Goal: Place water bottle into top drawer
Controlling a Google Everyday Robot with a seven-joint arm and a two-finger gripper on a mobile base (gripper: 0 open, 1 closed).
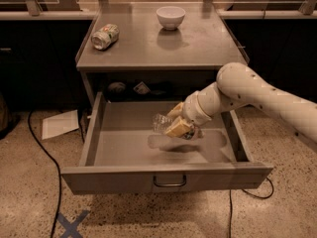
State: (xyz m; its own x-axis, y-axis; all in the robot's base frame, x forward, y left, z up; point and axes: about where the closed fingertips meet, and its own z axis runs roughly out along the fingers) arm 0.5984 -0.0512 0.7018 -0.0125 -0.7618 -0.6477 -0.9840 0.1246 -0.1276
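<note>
The top drawer [124, 155] is pulled wide open below the grey table; its flat front panel carries a small curved handle [169, 181]. My gripper [173, 123] reaches in from the right and is shut on the water bottle [161, 123], a clear crinkled plastic bottle held roughly on its side. The bottle hangs low inside the drawer, just above the floor near the middle, and casts a shadow under it. The label and cap are hidden by the fingers.
A green-and-white drink can [105, 36] lies on the table top at the left. A white bowl [170, 17] stands at the back centre. A white paper sheet [59, 124] and a black cable [44, 152] lie on the floor at the left.
</note>
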